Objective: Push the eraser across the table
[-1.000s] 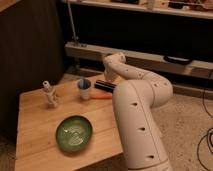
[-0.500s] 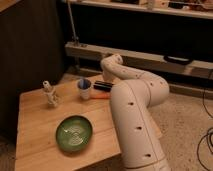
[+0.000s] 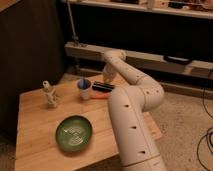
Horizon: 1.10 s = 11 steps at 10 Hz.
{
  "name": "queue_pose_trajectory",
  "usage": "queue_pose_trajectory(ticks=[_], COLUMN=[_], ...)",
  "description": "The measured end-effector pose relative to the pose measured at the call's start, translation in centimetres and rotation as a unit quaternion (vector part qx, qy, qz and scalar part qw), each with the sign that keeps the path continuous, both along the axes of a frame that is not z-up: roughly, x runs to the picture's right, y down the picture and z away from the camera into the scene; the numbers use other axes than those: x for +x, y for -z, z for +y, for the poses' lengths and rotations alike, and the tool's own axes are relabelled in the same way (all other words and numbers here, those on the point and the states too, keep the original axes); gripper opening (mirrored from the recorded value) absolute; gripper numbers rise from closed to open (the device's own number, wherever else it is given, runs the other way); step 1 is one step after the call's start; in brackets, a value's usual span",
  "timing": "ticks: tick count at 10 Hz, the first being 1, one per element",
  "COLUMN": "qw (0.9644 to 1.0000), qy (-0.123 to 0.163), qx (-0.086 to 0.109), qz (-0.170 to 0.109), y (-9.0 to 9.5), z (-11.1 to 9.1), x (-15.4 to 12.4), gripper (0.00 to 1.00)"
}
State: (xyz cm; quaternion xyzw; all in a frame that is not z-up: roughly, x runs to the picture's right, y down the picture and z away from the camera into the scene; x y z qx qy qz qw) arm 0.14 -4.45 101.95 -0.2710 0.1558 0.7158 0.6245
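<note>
The eraser [image 3: 102,87] is a small black block lying at the far edge of the bamboo table [image 3: 35,125], just right of the cup. My gripper [image 3: 107,78] hangs down from the wrist right above and behind the eraser, at or very near its far side. The white arm reaches from the lower right over the table's right part and hides the table top under it.
A white cup with a blue rim [image 3: 84,89] stands left of the eraser. A thin orange marker [image 3: 99,96] lies just in front of it. A small pale figurine [image 3: 49,94] stands at the left. A green plate [image 3: 73,131] sits near the front. A low shelf [image 3: 165,57] runs behind the table.
The wrist and elbow have shifted only slightly. The eraser has slid slightly left, toward the cup; the cup, marker and plate lie where they were.
</note>
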Motion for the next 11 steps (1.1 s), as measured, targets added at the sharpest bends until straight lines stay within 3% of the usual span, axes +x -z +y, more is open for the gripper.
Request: queue_pose_trajectory(ticks=[1,3,6,11], qw=[0.9998,0.9972,0.9938,0.9905], qy=[0.016,0.057,0.083,0.100], qx=[-0.010,-0.044,-0.064,-0.048], qz=[-0.004,-0.019,-0.037,-0.082], y=[0.6,2.4,4.0,6.1], z=[0.8,4.3,6.6,8.2], x=[-0.3,-1.5,-2.2,-4.8], gripper=[0.00,0.00,0.00,0.00])
